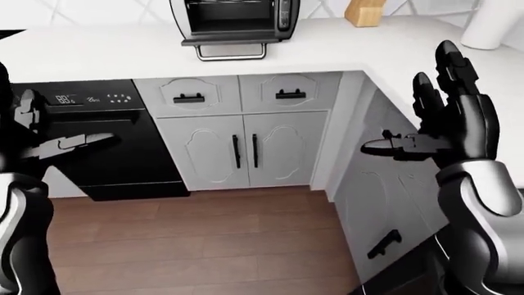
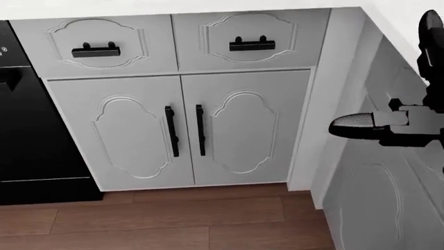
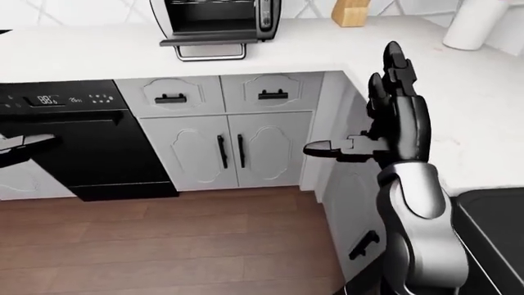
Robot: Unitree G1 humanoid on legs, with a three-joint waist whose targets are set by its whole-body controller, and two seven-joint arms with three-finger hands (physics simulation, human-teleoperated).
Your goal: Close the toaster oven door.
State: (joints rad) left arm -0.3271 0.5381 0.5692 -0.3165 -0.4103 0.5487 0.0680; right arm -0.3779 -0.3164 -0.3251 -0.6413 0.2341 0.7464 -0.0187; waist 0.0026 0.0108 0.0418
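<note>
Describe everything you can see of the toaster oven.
The toaster oven sits on the white counter at the top of the left-eye view, above the drawers; its top is cut off by the frame. The body looks like silvery metal with a dark interior showing a rack. Its door hangs open, lying flat, with a looped handle over the countertop. Neither hand touches it.

We note the toaster oven (image 1: 235,21) at the top of the left-eye view, standing upright on the white surface (image 1: 98,58), above the two drawers. Its housing is silver with a dark interior; a wire rack shows inside. The toaster oven door (image 1: 229,42) is open, folded down flat and level, jutting toward the surface's edge. A silver bar handle (image 1: 231,54) runs along its outer edge. Its top is cropped.
</note>
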